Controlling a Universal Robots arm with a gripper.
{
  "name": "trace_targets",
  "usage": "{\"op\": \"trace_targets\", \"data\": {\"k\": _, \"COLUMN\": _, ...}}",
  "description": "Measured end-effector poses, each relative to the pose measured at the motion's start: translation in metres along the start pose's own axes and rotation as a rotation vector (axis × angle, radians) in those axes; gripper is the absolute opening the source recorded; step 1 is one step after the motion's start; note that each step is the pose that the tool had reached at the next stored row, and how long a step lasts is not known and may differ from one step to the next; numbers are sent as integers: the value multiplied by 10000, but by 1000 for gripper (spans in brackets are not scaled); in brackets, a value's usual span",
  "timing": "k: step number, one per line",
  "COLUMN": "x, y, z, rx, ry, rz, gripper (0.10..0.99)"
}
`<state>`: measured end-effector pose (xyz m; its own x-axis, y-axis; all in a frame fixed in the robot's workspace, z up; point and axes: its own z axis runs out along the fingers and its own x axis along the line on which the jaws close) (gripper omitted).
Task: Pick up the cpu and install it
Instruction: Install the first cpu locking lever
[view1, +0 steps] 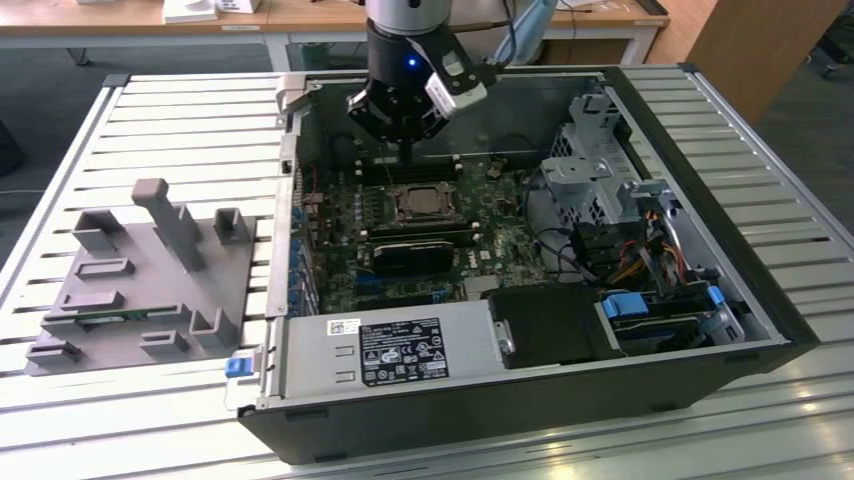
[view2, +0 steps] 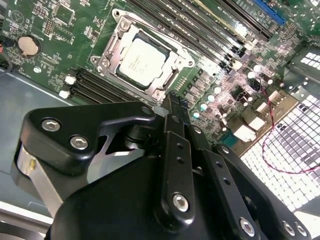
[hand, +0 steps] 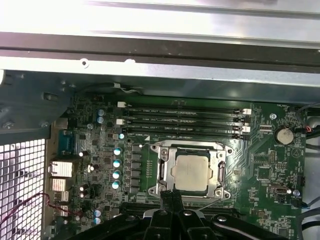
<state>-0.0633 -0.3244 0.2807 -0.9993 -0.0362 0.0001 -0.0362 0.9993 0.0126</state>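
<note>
Your gripper (hand: 172, 197), fingers pressed together and empty, hangs just beside the cpu (hand: 192, 172) seated flat in its socket (hand: 165, 172).

Exterior view high, overlooking open case (view1: 694, 300); both wrist views close above motherboard (hand: 260, 165).

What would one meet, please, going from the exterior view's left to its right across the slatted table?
Grey plastic fixture with upright posts → white-labelled grey power supply box → small square silver cpu seated in the motherboard socket → silver metal drive cage → blue-tabbed drive bay.
</note>
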Motion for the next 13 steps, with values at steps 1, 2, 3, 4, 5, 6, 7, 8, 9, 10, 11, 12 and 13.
{"op": "trace_targets", "data": {"k": 1, "x": 4, "y": 0, "z": 0, "rx": 1, "ry": 1, "rz": 0, "gripper": 106}}
{"op": "trace_targets", "data": {"k": 2, "x": 8, "y": 0, "z": 0, "rx": 1, "ry": 0, "rz": 0, "gripper": 106}}
{"op": "trace_targets", "data": {"k": 3, "x": 11, "y": 0, "z": 0, "rx": 0, "ry": 0, "rz": 0, "gripper": 106}}
{"op": "trace_targets", "data": {"k": 4, "x": 13, "y": 0, "z": 0, "rx": 0, "ry": 0, "rz": 0, "gripper": 106}}
{"op": "trace_targets", "data": {"k": 5, "x": 21, "y": 0, "z": 0, "rx": 0, "ry": -1, "rz": -1, "gripper": 106}}
{"op": "trace_targets", "data": {"k": 6, "x": 39, "y": 0, "z": 0, "rx": -1, "ry": 1, "rz": 0, "gripper": 106}}
{"op": "trace_targets", "data": {"k": 7, "x": 69, "y": 2, "z": 0, "rx": -11, "ry": 1, "rz": -2, "gripper": 106}}
{"op": "trace_targets", "data": {"k": 8, "x": 89, "y": 3, "z": 1, "rx": -30, "ry": 0, "rz": 0, "gripper": 106}}
{"op": "trace_targets", "data": {"k": 9, "x": 102, "y": 3, "z": 1, "rx": -46, "ry": -1, "rz": 0, "gripper": 106}}
{"op": "trace_targets", "data": {"k": 10, "x": 119, "y": 4, "z": 2, "rx": -50, "ry": -2, "rz": 0, "gripper": 106}}
{"op": "trace_targets", "data": {"k": 11, "x": 131, "y": 4, "z": 2, "rx": -57, "ry": -1, "rz": 0, "gripper": 106}}
{"op": "trace_targets", "data": {"k": 12, "x": 143, "y": 5, "z": 3, "rx": -66, "ry": -1, "rz": 0, "gripper": 106}}
{"op": "trace_targets", "data": {"k": 13, "x": 156, "y": 5, "z": 3, "rx": -76, "ry": -3, "rz": 0, "gripper": 106}}
